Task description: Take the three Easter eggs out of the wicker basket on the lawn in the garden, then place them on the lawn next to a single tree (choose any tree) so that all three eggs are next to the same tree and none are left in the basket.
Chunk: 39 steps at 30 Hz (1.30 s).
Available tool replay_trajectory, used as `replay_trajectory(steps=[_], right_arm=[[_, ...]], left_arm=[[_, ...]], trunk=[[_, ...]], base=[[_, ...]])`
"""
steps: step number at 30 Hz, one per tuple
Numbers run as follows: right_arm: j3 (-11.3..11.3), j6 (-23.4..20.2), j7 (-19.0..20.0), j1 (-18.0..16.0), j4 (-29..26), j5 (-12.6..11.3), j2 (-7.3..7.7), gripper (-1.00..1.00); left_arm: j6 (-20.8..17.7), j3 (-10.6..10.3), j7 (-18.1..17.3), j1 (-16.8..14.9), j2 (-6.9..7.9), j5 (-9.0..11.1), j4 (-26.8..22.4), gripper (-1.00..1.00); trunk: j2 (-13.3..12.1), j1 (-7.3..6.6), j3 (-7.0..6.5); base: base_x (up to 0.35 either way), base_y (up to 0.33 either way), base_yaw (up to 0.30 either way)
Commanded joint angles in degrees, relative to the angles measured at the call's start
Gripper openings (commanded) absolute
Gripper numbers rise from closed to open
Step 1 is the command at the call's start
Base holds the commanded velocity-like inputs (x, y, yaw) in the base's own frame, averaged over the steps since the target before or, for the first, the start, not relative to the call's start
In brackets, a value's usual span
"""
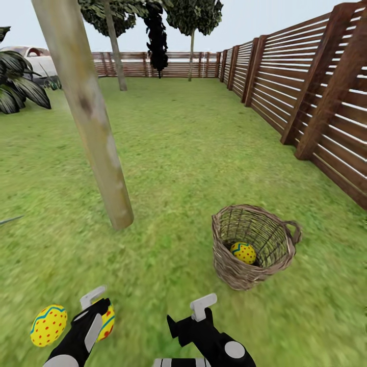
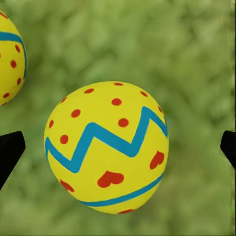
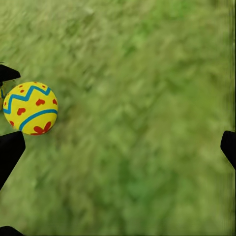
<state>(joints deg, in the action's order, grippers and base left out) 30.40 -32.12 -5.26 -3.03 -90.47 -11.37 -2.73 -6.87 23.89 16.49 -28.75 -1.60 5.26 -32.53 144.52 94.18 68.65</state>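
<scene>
- Legible text, labels, brands, numbers, signs: none.
- Easter eggs (image 2: 105, 147): painted dots, hearts and zigzag bands only; no lettering.
- Wicker basket (image 1: 253, 270), fence (image 1: 306, 86): unmarked.

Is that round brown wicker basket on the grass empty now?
No, the head view shows one yellow Easter egg with red dots lying at the bottom of the round brown wicker basket.

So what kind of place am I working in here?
A fenced back garden, by the look of it, in a simulator render: a wide mown lawn, a dark slatted wooden fence along the side and far end, and pale-trunked trees rising from the grass. A wicker basket sits on the lawn.
</scene>
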Motion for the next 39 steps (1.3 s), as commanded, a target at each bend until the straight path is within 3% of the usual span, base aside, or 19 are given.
replay_trajectory(steps=[1,6,8,10,12,14,16,18,20,22,25,29,39], right_arm=[[0.1,-0.2,-0.6,-0.1,-0.1,-0.6,-0.01,1.00],[0.1,-0.2,-0.6,-0.1,-0.1,-0.6,0.00,1.00],[0.0,-0.2,-0.6,-0.1,-0.1,-0.6,0.01,1.00],[0.0,-0.2,-0.6,-0.1,-0.1,-0.5,0.04,1.00],[-0.2,-0.2,-0.6,-0.1,-0.1,-0.5,0.07,1.00],[-0.3,-0.1,-0.7,-0.1,-0.1,-0.6,0.09,1.00],[-0.4,-0.1,-0.7,-0.1,-0.1,-0.6,0.09,1.00],[-0.5,-0.2,-0.7,-0.1,-0.1,-0.5,0.10,1.00],[-0.6,-0.2,-0.8,0.0,-0.1,-0.5,0.16,1.00],[-0.6,-0.2,-0.8,0.0,-0.1,-0.4,0.17,1.00],[-0.7,-0.2,-0.9,0.0,-0.1,-0.5,0.18,1.00],[-0.8,-0.2,-1.0,0.0,0.2,-0.6,0.18,1.00],[-0.9,-0.2,-1.0,0.0,0.6,-0.6,0.39,1.00]], left_arm=[[-0.3,0.1,0.1,0.0,-0.07,0.6,-0.2,1.00],[-0.4,-0.1,2.5,0.2,-0.52,0.5,-3.6,1.00],[-2.0,-0.3,3.9,0.4,-1.31,0.5,-8.1,1.00],[-6.5,-0.7,4.8,0.7,-2.16,0.5,-15.6,1.00],[-11.9,-1.9,5.2,0.8,-2.55,0.5,-22.4,1.00],[-20.8,-4.6,5.5,0.8,-2.62,0.5,-27.5,1.00],[-29.1,-5.9,5.5,0.6,-2.67,0.7,-32.0,1.00],[-38.2,-6.5,5.5,0.1,-2.76,0.8,-37.0,1.00],[-50.0,-8.2,5.4,-2.9,-3.18,0.7,-40.7,1.00],[-52.7,-9.8,5.4,-4.4,-3.35,0.6,-41.3,1.00],[-53.1,-11.8,5.5,-5.5,-3.48,0.6,-41.3,1.00],[-53.1,-12.7,5.3,-6.0,-3.56,0.7,-41.2,1.00],[-53.1,-13.2,5.2,-6.0,-3.55,0.9,-41.6,1.00]], trunk=[[0.0,-0.03,-0.24],[-0.1,-0.16,-1.61],[-0.1,-0.21,-2.16],[-0.1,-0.27,-2.71],[-0.1,-0.32,-3.26],[-0.2,-0.37,-3.81],[-0.2,-0.42,-4.36],[-0.2,-0.47,-4.92],[-0.3,-0.52,-5.47],[-0.3,-0.58,-6.02],[-0.3,-0.65,-6.85],[-0.4,-0.76,-7.97],[-0.4,-0.76,-8.50]], base=[[-0.001,0.000,-0.227],[-0.094,0.000,-0.225],[-0.273,0.000,-0.214],[-0.198,0.000,-0.206],[-0.084,0.000,-0.201],[-0.028,0.000,-0.195],[-0.011,0.000,-0.191],[-0.005,0.000,-0.187],[-0.001,0.000,-0.178],[-0.001,0.000,-0.176],[0.000,0.000,-0.187],[0.000,0.000,-0.200],[0.000,0.000,-0.203]])
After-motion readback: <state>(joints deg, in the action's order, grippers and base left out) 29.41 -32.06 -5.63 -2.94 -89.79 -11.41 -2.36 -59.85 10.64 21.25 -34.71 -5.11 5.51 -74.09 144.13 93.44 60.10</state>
